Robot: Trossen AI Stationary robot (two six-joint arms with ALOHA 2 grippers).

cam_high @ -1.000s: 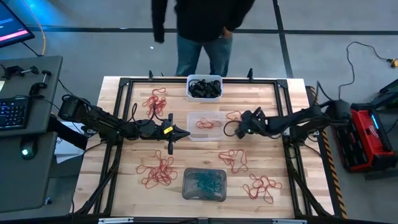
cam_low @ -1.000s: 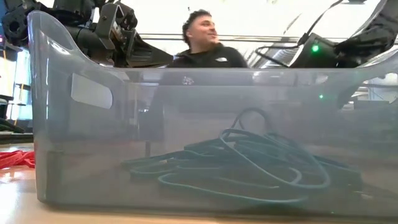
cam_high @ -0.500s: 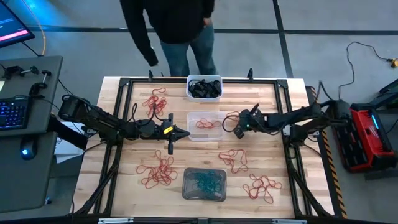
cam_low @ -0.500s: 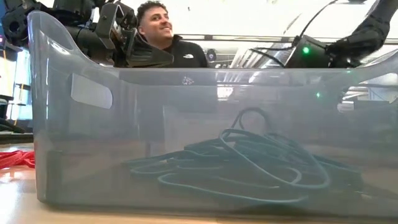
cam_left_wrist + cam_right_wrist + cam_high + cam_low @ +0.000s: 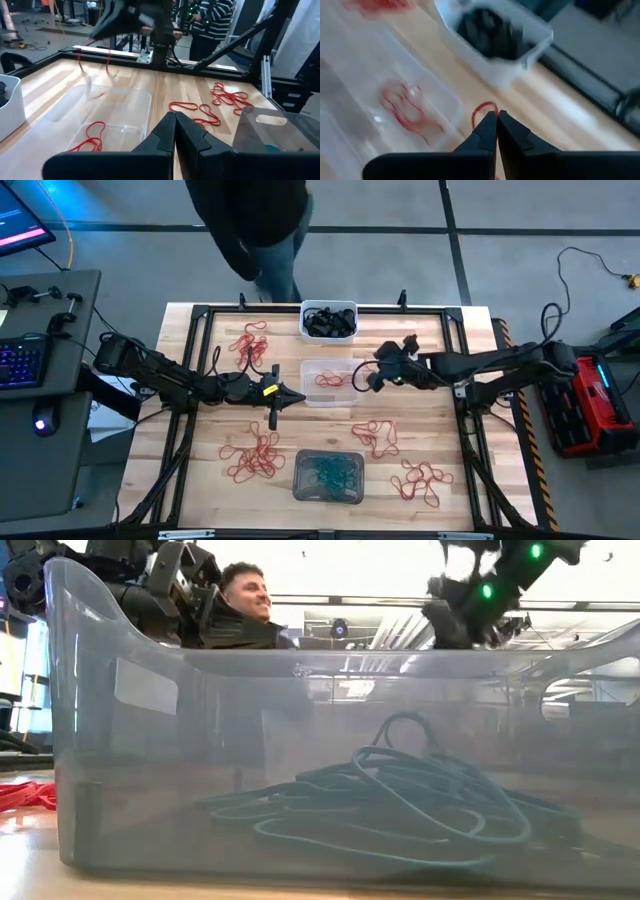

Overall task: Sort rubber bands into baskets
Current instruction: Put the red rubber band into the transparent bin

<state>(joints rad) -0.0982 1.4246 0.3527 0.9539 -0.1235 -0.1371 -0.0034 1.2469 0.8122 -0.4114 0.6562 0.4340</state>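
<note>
The right gripper (image 5: 372, 377) is up in the air just by the right side of the clear basket (image 5: 329, 383) in the middle of the table; its fingers (image 5: 487, 131) are pinched tight on a red rubber band (image 5: 483, 112), and a thin loop of it pokes out past the tips; the left gripper (image 5: 297, 395) waits on the left side of the same basket, squeezed shut with nothing in it.

The clear basket has a few red bands (image 5: 335, 379) inside; the white basket (image 5: 328, 321) at the far edge holds black bands (image 5: 327, 322); the grey basket (image 5: 328, 477) at the near edge holds blue-teal bands (image 5: 420, 790).

Loose red bands lie on the wood in heaps: far left (image 5: 250, 342), near left (image 5: 255, 457), near middle (image 5: 377, 436) and near right (image 5: 422, 480).

A person (image 5: 252, 225) stands past the far edge of the table.
</note>
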